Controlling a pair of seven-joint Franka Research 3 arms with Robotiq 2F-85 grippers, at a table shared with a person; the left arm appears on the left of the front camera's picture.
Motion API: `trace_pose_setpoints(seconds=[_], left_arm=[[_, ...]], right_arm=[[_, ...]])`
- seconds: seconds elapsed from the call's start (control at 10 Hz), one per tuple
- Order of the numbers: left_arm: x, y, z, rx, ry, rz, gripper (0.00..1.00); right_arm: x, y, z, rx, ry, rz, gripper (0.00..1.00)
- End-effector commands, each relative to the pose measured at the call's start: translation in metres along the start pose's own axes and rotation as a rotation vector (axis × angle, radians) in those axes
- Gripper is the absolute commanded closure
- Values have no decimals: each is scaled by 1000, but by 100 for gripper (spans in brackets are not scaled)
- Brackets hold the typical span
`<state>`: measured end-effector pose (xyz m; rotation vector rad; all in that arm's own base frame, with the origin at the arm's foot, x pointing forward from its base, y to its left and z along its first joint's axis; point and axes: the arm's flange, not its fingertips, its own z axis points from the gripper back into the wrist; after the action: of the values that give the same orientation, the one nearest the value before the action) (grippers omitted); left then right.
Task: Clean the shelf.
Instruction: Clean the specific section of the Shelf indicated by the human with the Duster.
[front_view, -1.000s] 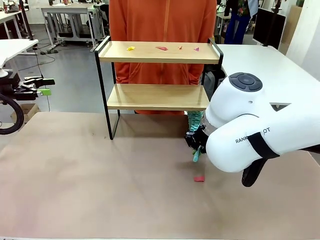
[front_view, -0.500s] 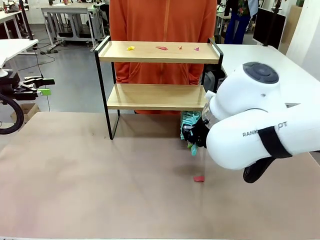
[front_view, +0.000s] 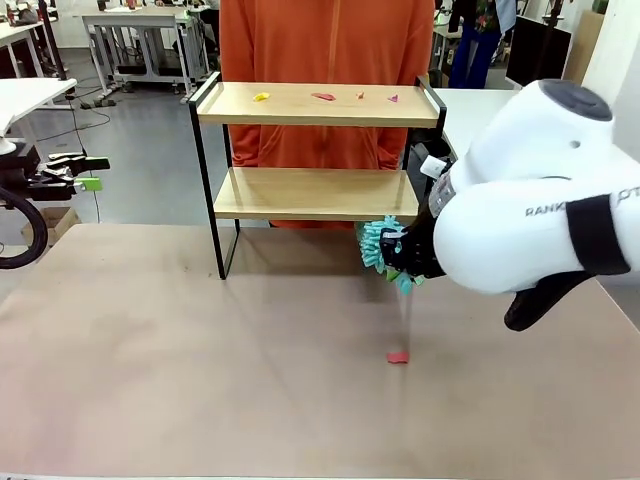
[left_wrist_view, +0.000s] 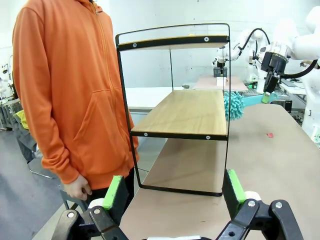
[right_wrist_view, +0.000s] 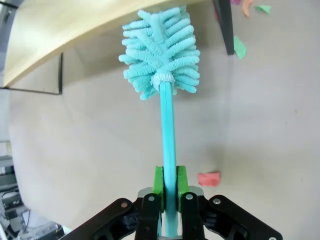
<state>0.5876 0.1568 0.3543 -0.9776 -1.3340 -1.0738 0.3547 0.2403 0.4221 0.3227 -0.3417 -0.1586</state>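
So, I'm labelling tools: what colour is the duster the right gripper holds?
Turquoise duster, head and handle alike; clearest in the right wrist view.

shelf (front_view: 310, 193): right legs hidden behind right arm (front_view: 530, 220)
duster (front_view: 378, 246): handle mostly behind that arm
top-board scraps (front_view: 323, 96): too small to tell
person (front_view: 325, 40): cut at top edge

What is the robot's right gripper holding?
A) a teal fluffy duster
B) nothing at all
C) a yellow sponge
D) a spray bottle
A: the right gripper is shut on the thin handle of the teal duster, whose fluffy head is close to the lower board of the shelf.
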Motion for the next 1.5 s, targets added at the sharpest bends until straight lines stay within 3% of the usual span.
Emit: trace_pose_setpoints(seconds=[0.0,0.4,0.9,1.0,1.1,1.4], left_arm=[[3,-2,-1,9,-1,-11,0],[3,-2,-1,9,-1,-11,0],[3,-2,-1,9,-1,-11,0],[3,-2,-1,9,-1,-11,0],[3,-2,-1,9,-1,-11,0],[3,-2,-1,9,-1,-11,0]], right_arm=[[-34,-50,20,27,109,71,87],[-39,-99,64,53,301,250,87],[-38,-186,118,130,363,443,87],[-33,-191,111,197,352,509,87],[6,-148,139,131,377,388,87],[6,-148,139,131,377,388,87]])
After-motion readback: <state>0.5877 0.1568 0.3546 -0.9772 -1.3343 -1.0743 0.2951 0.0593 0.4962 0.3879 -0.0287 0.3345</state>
